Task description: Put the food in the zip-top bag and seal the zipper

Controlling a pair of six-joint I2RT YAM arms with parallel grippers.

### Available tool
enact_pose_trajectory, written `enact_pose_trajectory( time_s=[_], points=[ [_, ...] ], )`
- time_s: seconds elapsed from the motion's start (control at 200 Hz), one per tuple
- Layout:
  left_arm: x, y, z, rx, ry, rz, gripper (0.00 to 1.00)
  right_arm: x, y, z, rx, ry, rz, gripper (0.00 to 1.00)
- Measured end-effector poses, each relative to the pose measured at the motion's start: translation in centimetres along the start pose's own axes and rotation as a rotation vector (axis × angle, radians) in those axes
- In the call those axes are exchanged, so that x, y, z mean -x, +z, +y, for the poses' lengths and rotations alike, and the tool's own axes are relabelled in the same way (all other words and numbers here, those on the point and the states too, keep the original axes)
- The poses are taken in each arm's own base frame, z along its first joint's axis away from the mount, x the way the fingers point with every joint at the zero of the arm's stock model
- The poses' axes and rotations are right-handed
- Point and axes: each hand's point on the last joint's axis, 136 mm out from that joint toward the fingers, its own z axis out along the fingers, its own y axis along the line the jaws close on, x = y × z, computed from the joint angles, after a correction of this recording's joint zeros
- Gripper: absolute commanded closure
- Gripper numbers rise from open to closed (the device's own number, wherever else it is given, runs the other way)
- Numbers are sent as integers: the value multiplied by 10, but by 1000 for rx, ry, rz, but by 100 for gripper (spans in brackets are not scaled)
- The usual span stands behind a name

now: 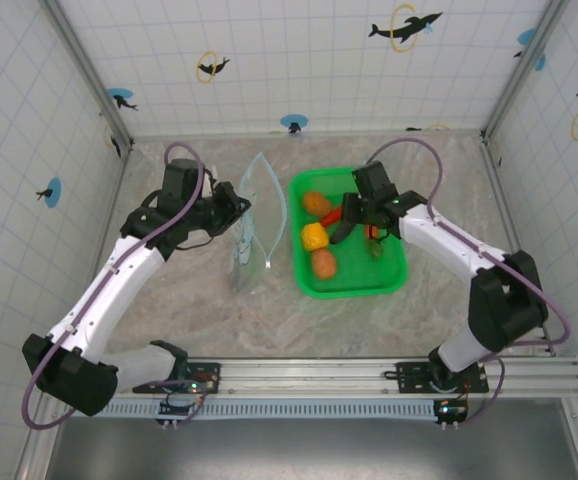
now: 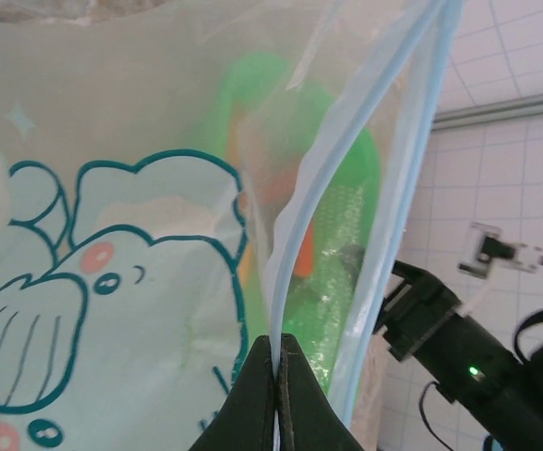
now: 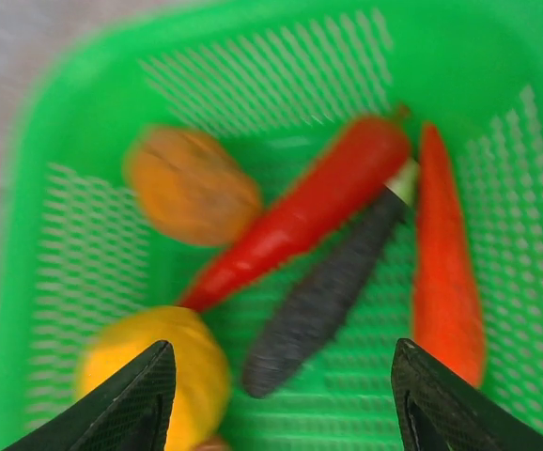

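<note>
- Above the basket (image 3: 497, 56), right pincer (image 3: 281, 381) hung spread over the food (image 3: 300, 221); picking step in hand.
- At the zip-top bag (image 2: 112, 235), left pincer (image 2: 277, 395) pinched the zipper (image 2: 300, 235).
- Next: lower, close on one piece.

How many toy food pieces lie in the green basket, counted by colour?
Orange round pieces: 2
Yellow piece: 1
Red long piece: 1
Orange-red long piece: 1
Dark long piece: 1
Total: 6
</note>
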Motion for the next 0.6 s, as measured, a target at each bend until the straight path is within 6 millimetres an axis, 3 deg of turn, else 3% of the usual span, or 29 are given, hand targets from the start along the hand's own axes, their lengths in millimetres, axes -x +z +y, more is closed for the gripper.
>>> enact_pose_trajectory(
  time_s=[0.175,0.495,0.6],
  points=[
    [1,-2,9,55,-22,-10,100,-30,37,-36,-175,-12,140,39],
    [6,-6,2,43,-15,-28,100,-12,65,-46,-295,-22,152,41],
    [6,-6,2,43,-14,-28,100,-14,77,-49,-314,-23,171,43]
  ],
)
